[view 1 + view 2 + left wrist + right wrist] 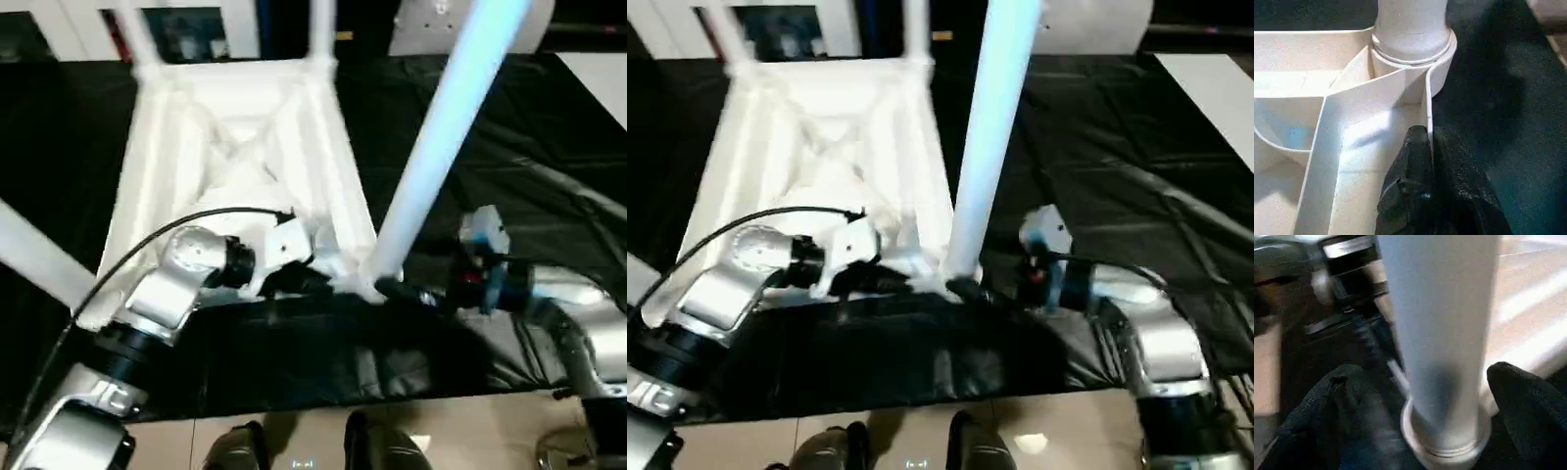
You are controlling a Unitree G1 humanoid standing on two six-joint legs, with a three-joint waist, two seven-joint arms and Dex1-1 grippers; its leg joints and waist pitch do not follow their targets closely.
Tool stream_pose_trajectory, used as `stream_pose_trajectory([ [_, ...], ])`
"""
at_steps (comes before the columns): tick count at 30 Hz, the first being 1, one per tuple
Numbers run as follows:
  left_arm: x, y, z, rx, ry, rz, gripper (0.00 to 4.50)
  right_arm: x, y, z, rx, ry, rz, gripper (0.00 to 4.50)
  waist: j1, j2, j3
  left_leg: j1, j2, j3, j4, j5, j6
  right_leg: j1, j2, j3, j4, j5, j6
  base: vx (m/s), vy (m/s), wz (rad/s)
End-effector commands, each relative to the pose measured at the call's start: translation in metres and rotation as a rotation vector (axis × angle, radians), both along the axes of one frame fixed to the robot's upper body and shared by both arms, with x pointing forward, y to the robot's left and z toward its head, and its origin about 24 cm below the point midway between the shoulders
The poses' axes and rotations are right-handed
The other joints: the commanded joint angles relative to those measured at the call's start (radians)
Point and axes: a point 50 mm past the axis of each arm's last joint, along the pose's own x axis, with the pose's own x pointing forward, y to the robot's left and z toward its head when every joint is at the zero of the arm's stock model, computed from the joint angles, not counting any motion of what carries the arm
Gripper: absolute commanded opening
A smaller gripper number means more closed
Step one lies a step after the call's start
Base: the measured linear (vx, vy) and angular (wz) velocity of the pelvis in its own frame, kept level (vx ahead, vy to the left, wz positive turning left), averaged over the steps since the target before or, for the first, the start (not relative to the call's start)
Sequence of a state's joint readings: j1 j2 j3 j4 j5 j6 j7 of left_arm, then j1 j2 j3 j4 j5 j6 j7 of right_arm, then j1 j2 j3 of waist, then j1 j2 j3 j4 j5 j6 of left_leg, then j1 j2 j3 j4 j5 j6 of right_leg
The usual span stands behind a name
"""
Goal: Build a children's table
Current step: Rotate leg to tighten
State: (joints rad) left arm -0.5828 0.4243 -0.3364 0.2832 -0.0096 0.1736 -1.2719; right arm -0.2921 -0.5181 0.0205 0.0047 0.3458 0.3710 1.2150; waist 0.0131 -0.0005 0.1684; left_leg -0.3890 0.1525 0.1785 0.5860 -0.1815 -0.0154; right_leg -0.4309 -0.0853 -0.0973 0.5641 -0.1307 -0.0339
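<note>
The white table top (235, 157) lies upside down on the black padded surface (509, 147), ribs up. The left gripper (1427, 161) pinches the thin rim wall beside the near corner socket (1413, 61), where a leg (441, 147) stands. The right gripper (1420, 406) straddles that leg's base, fingers (1528, 401) spread on either side without clamping. The leg may be only partly seated (the collar shows a seam): a sideways nudge could tip it out or drag the top.
</note>
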Motion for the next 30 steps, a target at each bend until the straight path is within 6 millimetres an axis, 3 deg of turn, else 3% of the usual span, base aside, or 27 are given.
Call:
stream_pose_trajectory([
  [1,-0.007,-0.007,-0.005,0.032,0.035,-0.112,0.00,-0.002,-0.002,0.001,-0.005,0.002,0.060,4.42,0.000,-0.003,-0.096,0.025,0.082,-0.025,-0.061,-0.137,0.136,0.069,-0.079,0.066,-0.052,-0.235,-0.265,0.000,0.000,0.00],
  [4,-0.008,-0.004,-0.004,0.060,0.040,-0.165,0.00,-0.001,-0.003,0.000,-0.011,0.014,0.117,4.42,0.004,-0.005,-0.097,0.021,0.080,-0.025,-0.061,-0.139,0.128,0.072,-0.081,0.065,-0.051,-0.251,-0.263,0.000,0.000,0.00],
  [11,-0.013,-0.007,-0.007,0.078,0.056,-0.254,0.00,0.006,-0.002,-0.004,-0.023,0.046,0.198,3.90,0.023,-0.007,-0.098,0.027,0.083,-0.020,-0.058,-0.135,0.115,0.066,-0.079,0.067,-0.047,-0.270,-0.262,0.000,0.000,0.00],
  [12,-0.014,-0.008,-0.007,0.078,0.056,-0.262,0.00,0.007,-0.001,-0.004,-0.022,0.046,0.207,3.61,0.024,-0.010,-0.099,0.024,0.083,-0.020,-0.057,-0.133,0.117,0.067,-0.080,0.066,-0.047,-0.270,-0.260,0.000,0.000,0.00],
  [16,-0.014,-0.012,-0.008,0.073,0.057,-0.285,0.00,0.009,0.003,-0.004,-0.020,0.047,0.243,3.44,0.025,-0.010,-0.096,0.023,0.081,-0.020,-0.056,-0.156,0.108,0.066,-0.081,0.065,-0.051,-0.320,-0.247,0.000,0.000,0.00],
  [18,-0.014,-0.012,-0.008,0.074,0.055,-0.287,0.00,0.009,0.004,-0.004,-0.020,0.049,0.262,3.11,0.026,-0.009,-0.096,0.025,0.082,-0.021,-0.057,-0.171,0.099,0.064,-0.082,0.065,-0.055,-0.347,-0.237,0.000,0.000,0.00],
  [30,-0.008,-0.008,-0.008,0.082,0.045,-0.263,0.00,0.004,0.006,-0.007,-0.026,0.093,0.340,2.16,0.029,-0.011,-0.100,0.022,0.081,-0.019,-0.055,-0.149,0.107,0.066,-0.081,0.065,-0.050,-0.325,-0.236,0.000,0.000,0.00],
])
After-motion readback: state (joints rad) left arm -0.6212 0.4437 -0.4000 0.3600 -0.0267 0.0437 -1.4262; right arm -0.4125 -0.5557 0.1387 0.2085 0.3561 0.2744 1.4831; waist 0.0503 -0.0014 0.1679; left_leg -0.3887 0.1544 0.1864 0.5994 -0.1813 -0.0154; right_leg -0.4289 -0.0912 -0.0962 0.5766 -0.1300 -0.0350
